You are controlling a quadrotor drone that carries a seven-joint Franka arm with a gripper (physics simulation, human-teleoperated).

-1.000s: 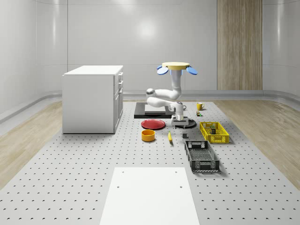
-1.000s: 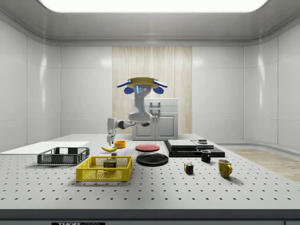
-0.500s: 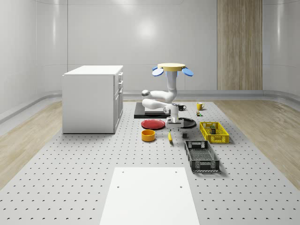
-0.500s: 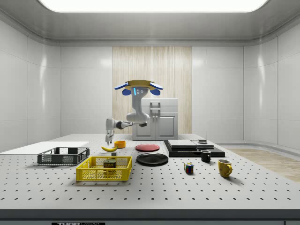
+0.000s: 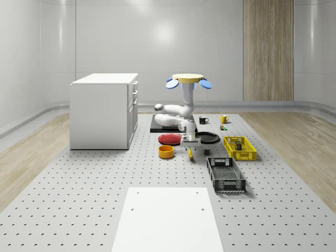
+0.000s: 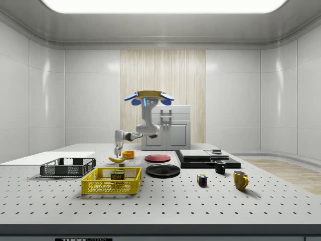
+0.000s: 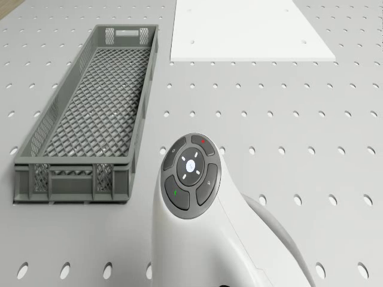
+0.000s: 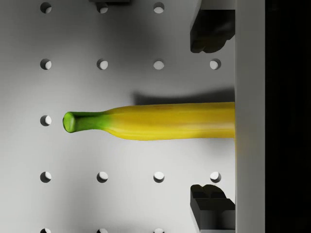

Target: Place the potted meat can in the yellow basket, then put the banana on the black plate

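The banana (image 8: 160, 121) lies flat on the perforated table, green stem pointing away from the palm. My gripper (image 8: 213, 119) hangs open right above it, one dark fingertip (image 8: 211, 29) on each side and clear of the peel. In the whole-scene view the gripper (image 5: 189, 142) sits just over the banana (image 5: 190, 153), and the drone (image 5: 187, 79) hovers above them. The potted meat can (image 6: 118, 175) stands inside the yellow basket (image 6: 111, 187). The black plate (image 5: 207, 137) lies beyond the banana, bare, with the yellow basket (image 5: 240, 147) to its right.
A grey mesh crate (image 7: 90, 113) lies near the banana, a white sheet (image 7: 251, 30) beyond it. An orange bowl (image 5: 166, 151) and red plate (image 5: 171, 138) sit to the left. The white cabinet (image 5: 104, 110) stands farther left. A puzzle cube (image 6: 201, 179) and two mugs (image 6: 240, 179) sit apart.
Drone and arm have shifted toward the whole-scene view's left, from right of the banana to over it. The gripper now sits lower, just above the banana.
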